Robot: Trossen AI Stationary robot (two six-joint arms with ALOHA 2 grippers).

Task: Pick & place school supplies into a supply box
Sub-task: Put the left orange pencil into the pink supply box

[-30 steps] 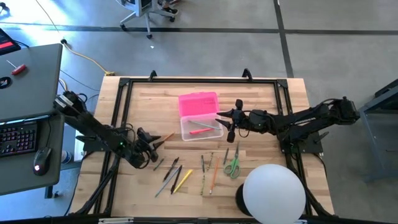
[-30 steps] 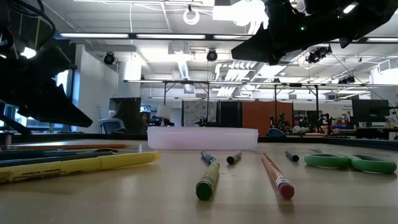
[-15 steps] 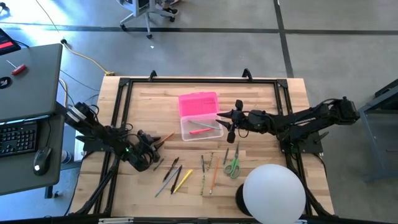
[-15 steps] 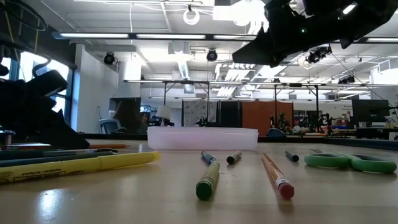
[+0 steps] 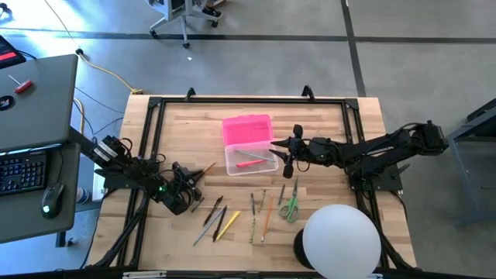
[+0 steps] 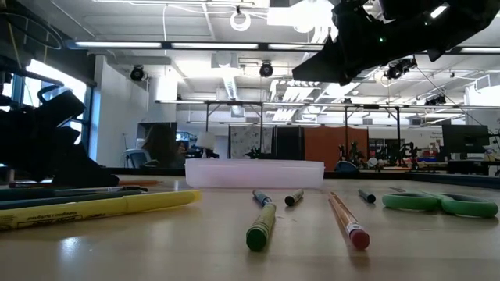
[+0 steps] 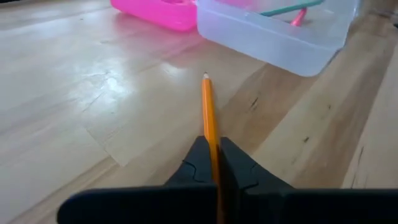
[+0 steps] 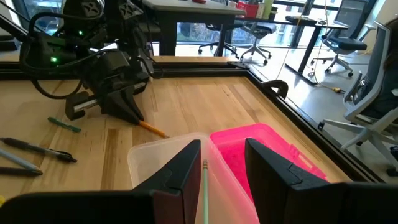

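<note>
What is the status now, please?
Left gripper shut on orange pencil, at table level. Right gripper open over supply box. Path clear.

The left gripper (image 7: pixel 217 177) has its jaws closed on an orange pencil (image 7: pixel 209 121) lying on the wooden desk (image 7: pixel 93 106), its tip pointing toward the clear supply box (image 7: pixel 273 37), beside which lies the pink lid (image 7: pixel 155 11).

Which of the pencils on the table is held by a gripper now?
The orange pencil, clamped in the left gripper near the clear box; the others lie free.
</note>
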